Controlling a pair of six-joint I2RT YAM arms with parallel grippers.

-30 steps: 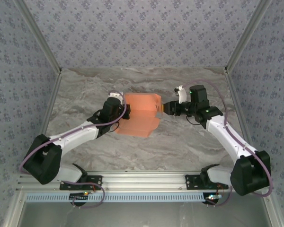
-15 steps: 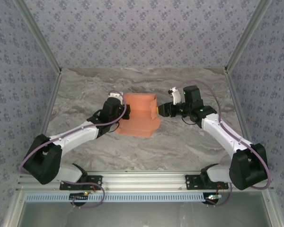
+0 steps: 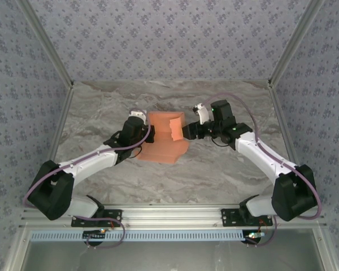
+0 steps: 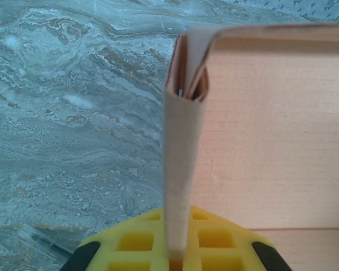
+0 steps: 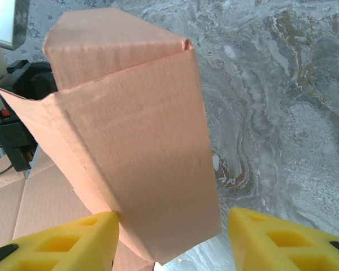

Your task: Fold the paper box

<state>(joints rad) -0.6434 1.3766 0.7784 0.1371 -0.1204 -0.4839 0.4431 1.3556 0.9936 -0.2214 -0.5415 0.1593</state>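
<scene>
The paper box (image 3: 164, 138) sits partly folded near the middle of the marble table (image 3: 214, 175), its lower panel flat and the others raised. At its 9 o'clock edge, the left gripper (image 3: 147, 131) is clenched on an upright flap. At 3 o'clock, the right gripper (image 3: 186, 132) is released, its fingers (image 5: 62, 243) spread either side of a raised panel.

paper box (image 3: 165, 138): thin salmon-orange cardboard, matt, with fine faint ribbing across the panels and soft creases at the folds
table (image 3: 214, 169): grey marble-look top, smooth, with a slight sheen
right gripper fingers (image 5: 62, 237): yellow moulded plastic, matt, with recessed cells
arm shells (image 3: 96, 161): white plastic, glossy; the joints are black and matt
cables (image 3: 36, 178): purple sheath, smooth
rail (image 3: 175, 213): bare metal, ribbed, dull shine
walls (image 3: 158, 39): patterned covering, matt
</scene>
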